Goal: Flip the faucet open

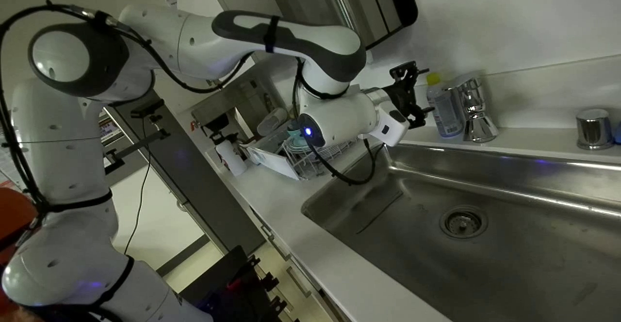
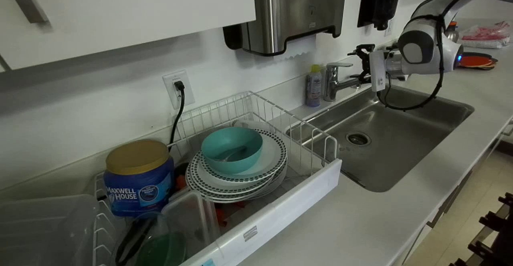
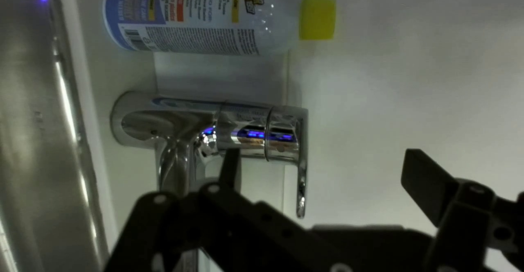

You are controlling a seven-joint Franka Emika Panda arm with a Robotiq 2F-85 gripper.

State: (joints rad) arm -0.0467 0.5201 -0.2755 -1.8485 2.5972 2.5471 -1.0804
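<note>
The faucet is a chrome tap with an upright body and a flat lever on top. It stands behind the sink in both exterior views [image 1: 474, 100] [image 2: 332, 83]. In the wrist view the faucet [image 3: 245, 128] lies sideways, its lever [image 3: 302, 190] pointing down towards my gripper. My gripper [image 3: 323, 157] is wide open and empty. The lever lies between its two fingers in that view, with no visible contact. One finger overlaps the body and spout side; the other is over the wall side. In both exterior views the gripper [image 1: 427, 90] [image 2: 352, 65] is in front of the faucet.
A bottle with a yellow cap [image 3: 204, 18] stands close beside the faucet. A round chrome fitting [image 1: 594, 128] is on the same ledge. The steel sink [image 1: 514, 167] lies below. A dish rack with plates and a teal bowl [image 2: 232, 150] and a paper towel dispenser [image 2: 300, 9] are nearby.
</note>
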